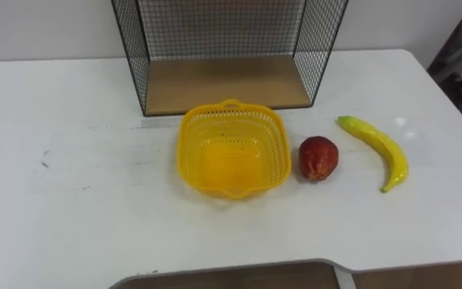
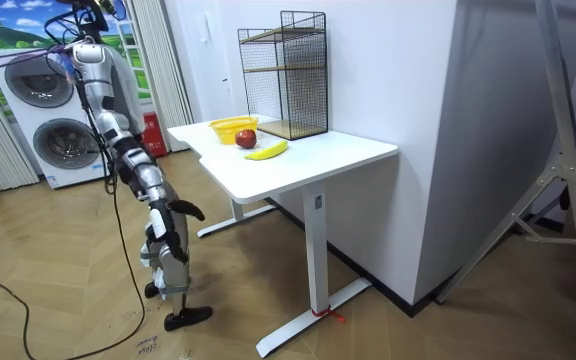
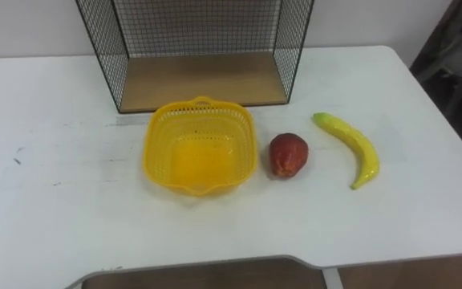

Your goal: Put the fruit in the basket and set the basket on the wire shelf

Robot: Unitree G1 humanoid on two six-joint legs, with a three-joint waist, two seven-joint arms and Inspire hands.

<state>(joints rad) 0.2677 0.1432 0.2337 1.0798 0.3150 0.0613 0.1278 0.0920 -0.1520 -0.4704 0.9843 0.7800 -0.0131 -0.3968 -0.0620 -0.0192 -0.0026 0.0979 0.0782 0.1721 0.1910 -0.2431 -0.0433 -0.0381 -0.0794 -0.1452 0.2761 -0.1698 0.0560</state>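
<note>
R hand (image 2: 190,211), by my read of how I stand: hangs low by my side, off the desk edge, dark and small. It's open. Whatever it's doing, it has none of the fruit, as both pieces lie on the desk.

Position: I stand at the long front side of the desk on the room view's left, facing across it twd the shelf.

Desk (image 1: 70,160): white, wide, bare on my left. All task items sit centre to right.

Wire shelf (image 1: 223,84): black mesh, wood floor, at back of desk. Open front faces me, bottom bay has nothing in it. Prob. set that way so the basket can slide straight in w/o lifting over anything.

Basket (image 1: 192,132): yellow, mesh walls, upright, mouth up, no fruit in it. Sits just in front of the shelf opening, so a short push or carry to finish.

Banana (image 1: 379,144): yellow, far right, lying flat, well apart from the basket, near the red fruit but not touching it.

Red fruit (image 1: 318,157): apple-like, just beside the basket's right wall. Looks like a thin gap between them, not sure.

Judgement: task not started. Both pieces lie on my right, so R hand is the natural one. Red fruit first, it's closest. Banana is long, so it needs to go in on a diagonal or it may rest on the rim.
</note>
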